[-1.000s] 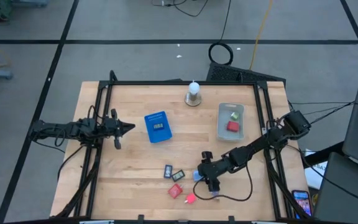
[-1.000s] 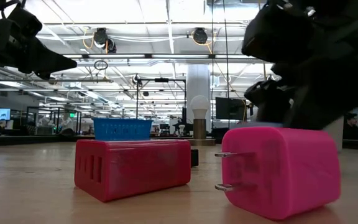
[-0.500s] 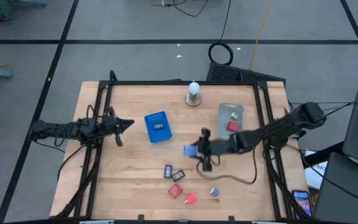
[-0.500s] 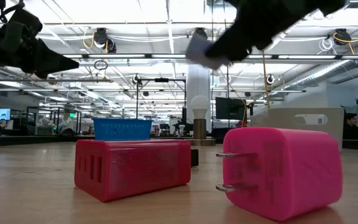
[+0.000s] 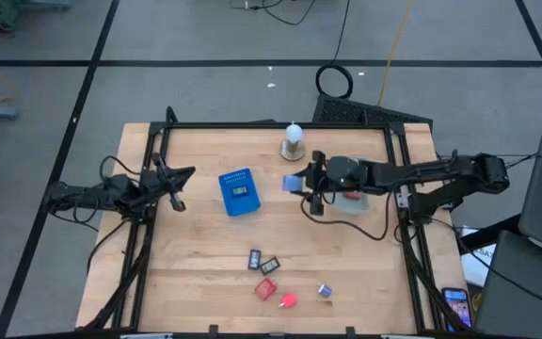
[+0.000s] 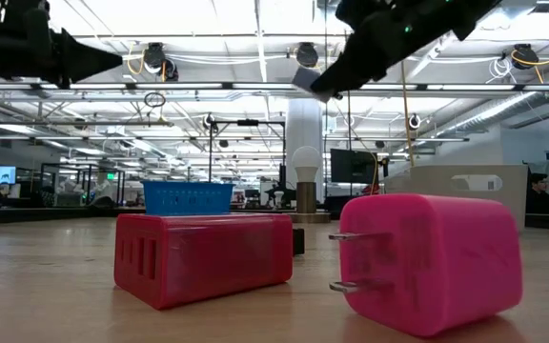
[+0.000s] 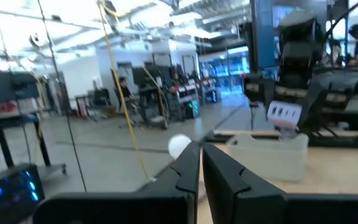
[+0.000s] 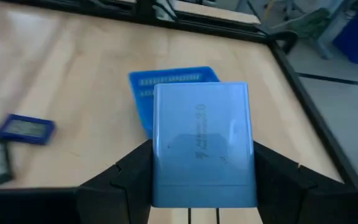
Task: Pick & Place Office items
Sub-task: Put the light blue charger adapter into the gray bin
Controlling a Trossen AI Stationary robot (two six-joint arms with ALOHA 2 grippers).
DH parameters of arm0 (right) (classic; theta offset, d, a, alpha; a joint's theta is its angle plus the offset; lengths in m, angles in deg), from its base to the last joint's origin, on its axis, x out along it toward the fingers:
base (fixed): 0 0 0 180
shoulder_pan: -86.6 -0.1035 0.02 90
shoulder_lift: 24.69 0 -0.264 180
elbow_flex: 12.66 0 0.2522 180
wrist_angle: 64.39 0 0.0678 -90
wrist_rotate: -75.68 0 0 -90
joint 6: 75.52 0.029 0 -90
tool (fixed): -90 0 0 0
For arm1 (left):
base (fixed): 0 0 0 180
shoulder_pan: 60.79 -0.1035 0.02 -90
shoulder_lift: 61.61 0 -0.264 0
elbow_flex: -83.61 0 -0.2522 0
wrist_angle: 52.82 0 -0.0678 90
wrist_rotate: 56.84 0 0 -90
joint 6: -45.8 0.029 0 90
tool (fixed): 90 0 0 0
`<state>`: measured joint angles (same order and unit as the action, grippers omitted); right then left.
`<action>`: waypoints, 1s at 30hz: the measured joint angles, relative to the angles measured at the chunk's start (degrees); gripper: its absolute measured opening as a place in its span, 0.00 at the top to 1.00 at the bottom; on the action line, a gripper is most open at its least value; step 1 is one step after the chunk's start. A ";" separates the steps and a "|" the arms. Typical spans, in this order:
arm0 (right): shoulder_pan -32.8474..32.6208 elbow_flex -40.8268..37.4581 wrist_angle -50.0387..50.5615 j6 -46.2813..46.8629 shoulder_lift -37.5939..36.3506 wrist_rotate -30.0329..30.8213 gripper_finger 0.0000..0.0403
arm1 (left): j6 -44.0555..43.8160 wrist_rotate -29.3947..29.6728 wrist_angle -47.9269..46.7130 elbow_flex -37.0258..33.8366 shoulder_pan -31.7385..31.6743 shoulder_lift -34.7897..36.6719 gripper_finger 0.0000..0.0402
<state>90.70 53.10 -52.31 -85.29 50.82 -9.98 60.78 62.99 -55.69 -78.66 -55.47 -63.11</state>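
Note:
My right gripper (image 5: 297, 181) is shut on a light blue block (image 8: 202, 152) in the air, just left of the grey tray (image 5: 336, 200) that holds a green piece (image 5: 355, 174) and a red piece (image 5: 353, 192). Near the table's near edge lie a blue piece (image 5: 255, 258), a dark grey piece (image 5: 272, 265), a red block (image 6: 203, 255), a pink plug block (image 6: 427, 262) and a small purple piece (image 5: 325, 291). My left gripper (image 5: 184, 176) waits shut above the table's left side. My right gripper pinches the light blue block between its two fingers (image 8: 129, 174), one on each side face (image 8: 160, 168). The fingers come roughly level from the table's right. The block is lifted clear, high above the table (image 6: 305, 81).
A blue basket with raised sides stands left of the held block. A white bulb on a round base (image 5: 294, 141) stands by the far edge. A black frame (image 5: 271, 125) runs around the table. Bare wood shows between the basket and the near pieces.
My right gripper has risen from the near part of the table with the light blue block and carried it toward the far edge, up beside the tray. My left gripper has risen a little.

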 joint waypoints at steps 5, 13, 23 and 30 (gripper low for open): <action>3.64 -0.11 0.66 -3.25 1.23 0.02 0.50 | 5.54 0.25 6.63 0.04 0.02 0.00 0.94; 6.76 -0.70 -0.16 -6.03 2.32 -1.85 0.50 | 7.72 0.15 10.12 0.09 0.01 0.00 0.94; 8.00 -0.85 -2.78 -7.39 2.29 -3.19 0.50 | 7.09 -1.18 9.53 0.09 0.01 0.00 0.94; 7.98 -0.85 -2.87 -7.33 2.29 -3.19 0.50 | 7.39 -0.23 8.71 0.09 0.01 0.00 0.94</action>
<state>98.68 52.25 -55.18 -92.63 53.11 -13.17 68.17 62.76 -46.99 -78.57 -55.46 -63.11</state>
